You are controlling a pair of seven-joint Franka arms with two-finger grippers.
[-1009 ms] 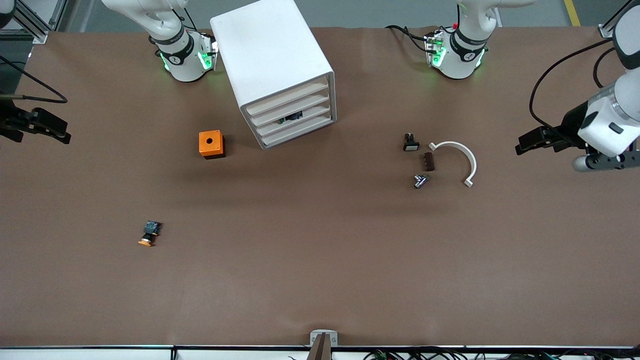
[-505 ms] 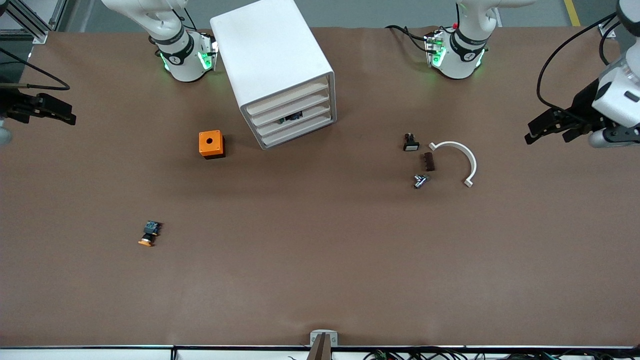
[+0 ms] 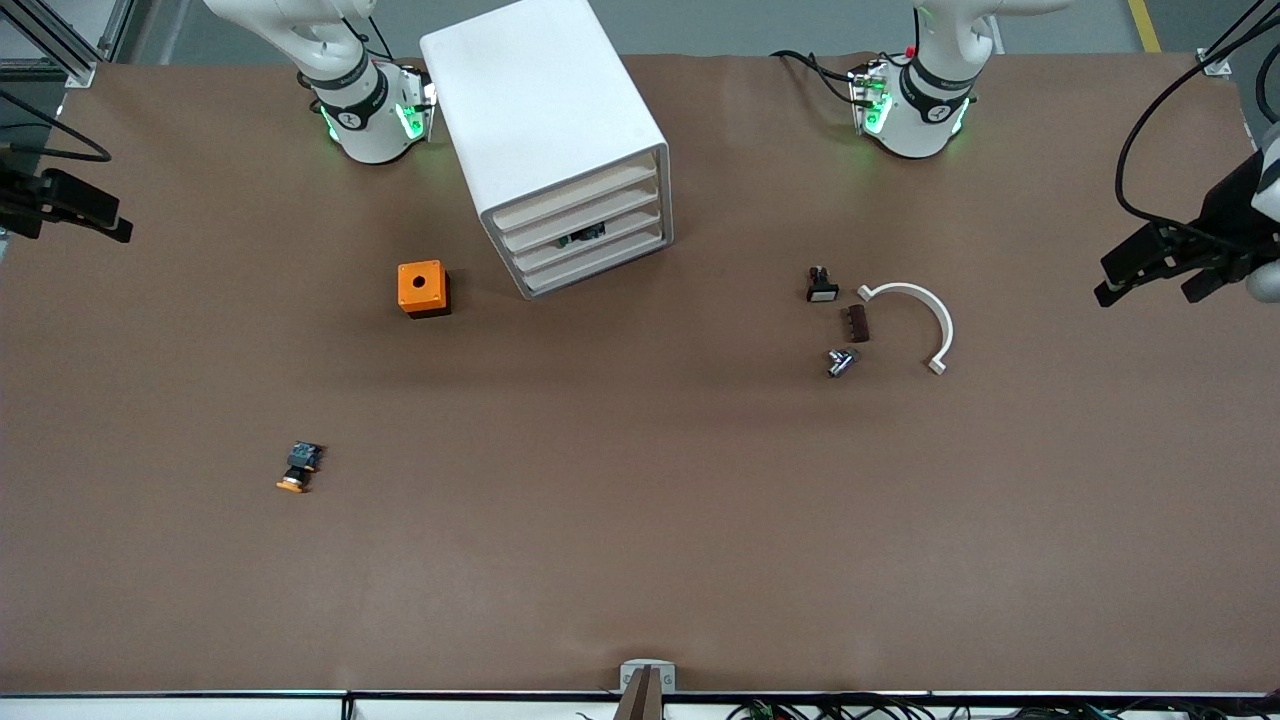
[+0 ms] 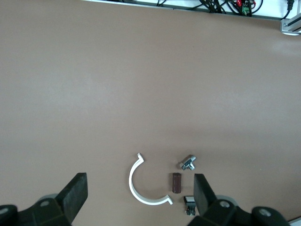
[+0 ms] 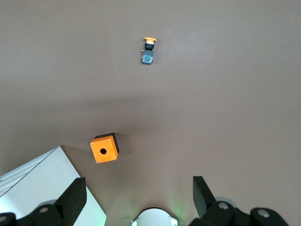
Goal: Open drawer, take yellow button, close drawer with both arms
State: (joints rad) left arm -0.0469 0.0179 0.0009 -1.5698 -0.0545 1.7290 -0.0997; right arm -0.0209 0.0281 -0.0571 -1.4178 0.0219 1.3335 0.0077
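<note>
The button (image 3: 296,470), with its orange cap and black-and-blue body, lies on the brown table toward the right arm's end, nearer the front camera than the orange box (image 3: 422,288); the right wrist view shows the button (image 5: 148,49) too. The white drawer cabinet (image 3: 545,120) stands between the arm bases with all its drawers (image 3: 585,236) pushed in. My right gripper (image 3: 75,218) hangs open and empty over the table's edge at its own end (image 5: 138,186). My left gripper (image 3: 1150,280) hangs open and empty over its end, above the small parts (image 4: 139,186).
Toward the left arm's end lie a white curved piece (image 3: 915,320), a brown block (image 3: 857,323), a metal fitting (image 3: 842,361) and a small black part with a white face (image 3: 822,287). A dark item shows at one drawer's front (image 3: 582,236).
Both grippers have drawn outward toward their own ends of the table, still open. Nothing on the table has moved.
</note>
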